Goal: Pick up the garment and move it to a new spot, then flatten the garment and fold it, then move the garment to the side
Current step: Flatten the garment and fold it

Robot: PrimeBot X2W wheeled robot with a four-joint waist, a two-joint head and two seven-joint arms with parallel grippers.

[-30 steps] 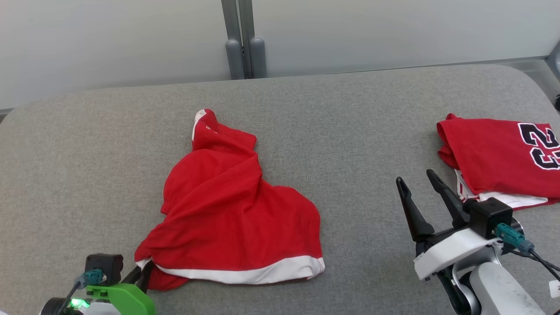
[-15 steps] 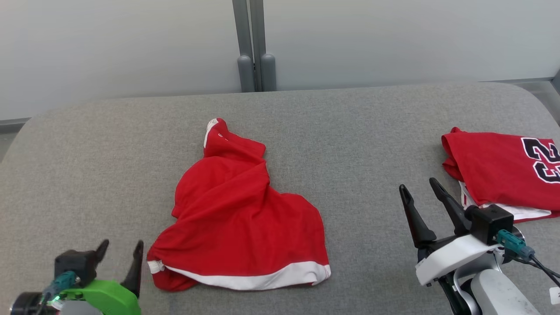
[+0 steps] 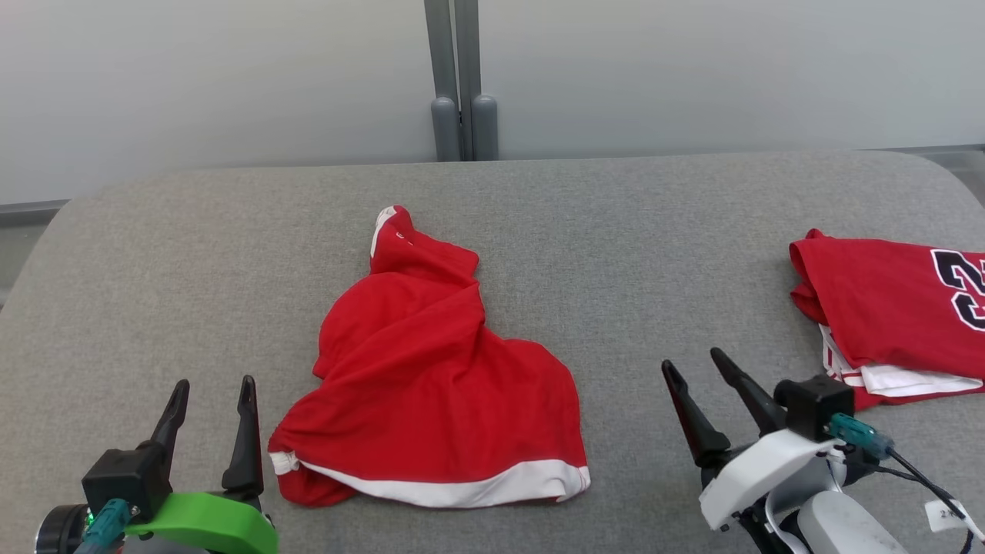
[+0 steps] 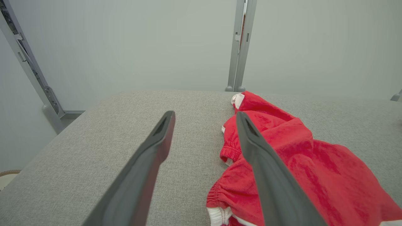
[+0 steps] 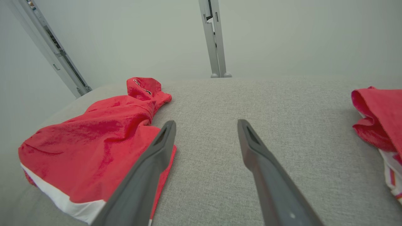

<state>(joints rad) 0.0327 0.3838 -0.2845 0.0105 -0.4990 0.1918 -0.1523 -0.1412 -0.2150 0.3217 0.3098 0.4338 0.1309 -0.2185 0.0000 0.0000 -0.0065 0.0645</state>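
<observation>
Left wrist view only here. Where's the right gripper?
Observer: The right gripper is open, to the right of the garment and apart from it.
Operator: Anything else on the table?
Observer: A folded red jersey with a black number, at the table's far right.
Operator: Gripper touching it?
Observer: No. The right wrist view shows bare table between its fingers and the jersey.

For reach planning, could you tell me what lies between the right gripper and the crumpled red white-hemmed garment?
Only bare grey fabric tabletop separates the right gripper and red garment, in the head view.
</observation>
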